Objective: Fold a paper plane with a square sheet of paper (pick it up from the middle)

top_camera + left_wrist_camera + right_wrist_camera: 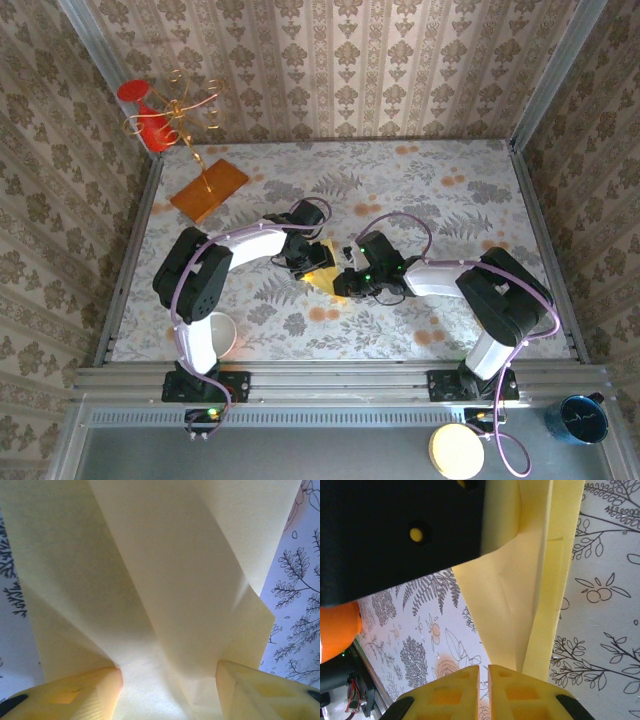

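The pale-yellow sheet of paper [320, 278] lies part-folded in the middle of the flowered table [450, 200], creased into long overlapping flaps [165, 605] with one narrow doubled strip along its side [555, 580]. The left gripper [167, 692] is down on it from the table's left half, its yellow fingers [70, 695] standing well apart with the paper running under and between them; they straddle it rather than squeeze it. The right gripper [488, 680] meets the sheet from the table's right half, its jaws drawn almost together with only a sliver between them. The paper's lower end touches the top of one finger [530, 690], and I cannot tell whether any of it is nipped. At the table's far-left corner lies an orange board [209, 190] with a gold wire stand [180, 110] rising from it. A white bowl [222, 335] sits at the table's near-left edge, beside the left arm's base.
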Robot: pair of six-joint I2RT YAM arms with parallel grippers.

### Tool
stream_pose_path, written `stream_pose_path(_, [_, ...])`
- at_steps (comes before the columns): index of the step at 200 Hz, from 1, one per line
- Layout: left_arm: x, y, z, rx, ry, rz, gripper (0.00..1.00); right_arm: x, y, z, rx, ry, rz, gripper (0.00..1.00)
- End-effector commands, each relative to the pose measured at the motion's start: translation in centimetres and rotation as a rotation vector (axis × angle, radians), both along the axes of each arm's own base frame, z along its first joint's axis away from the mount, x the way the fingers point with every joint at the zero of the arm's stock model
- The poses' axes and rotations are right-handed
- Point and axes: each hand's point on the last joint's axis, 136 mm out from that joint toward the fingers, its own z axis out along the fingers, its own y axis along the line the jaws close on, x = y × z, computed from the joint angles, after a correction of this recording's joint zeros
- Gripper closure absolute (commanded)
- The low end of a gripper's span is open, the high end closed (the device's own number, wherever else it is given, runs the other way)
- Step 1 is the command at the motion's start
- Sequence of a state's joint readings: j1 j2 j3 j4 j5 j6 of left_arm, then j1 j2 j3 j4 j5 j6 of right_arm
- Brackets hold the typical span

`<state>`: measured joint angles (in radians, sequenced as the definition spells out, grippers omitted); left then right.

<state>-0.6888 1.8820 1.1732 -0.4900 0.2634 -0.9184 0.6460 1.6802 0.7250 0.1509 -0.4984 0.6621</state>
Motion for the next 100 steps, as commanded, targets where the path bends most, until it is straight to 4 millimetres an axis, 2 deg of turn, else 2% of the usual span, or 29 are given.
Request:
stream_pose_path(1, [-4.2,4.4,-5.3,0.218,0.168,-0.019,0.43,-0.1,0.3,-0.2,-0.001,0.012,0.003,0.85])
stream_pose_path(33, [-4.2,4.4,-5.5,0.216,0.172,-0.02,0.43,-0.1,0.1,0.3,0.0,0.004,0.0,0.84])
stream_pose_path(60, [-4.3,4.5,-5.5,0.218,0.173,-0.02,0.43,0.1,-0.6,1.7,-0.004,-0.054,-0.027,0.77])
stream_pose_path(80, [-4.3,4.5,-5.5,0.219,0.174,-0.018,0.43,0.1,-1.7,1.2,-0.056,-0.06,-0.054,0.75])
stream_pose_path(100, [-4.3,4.4,-5.5,0.217,0.174,-0.018,0.43,-0.2,-1.8,0.4,-0.073,-0.036,-0.05,0.75])
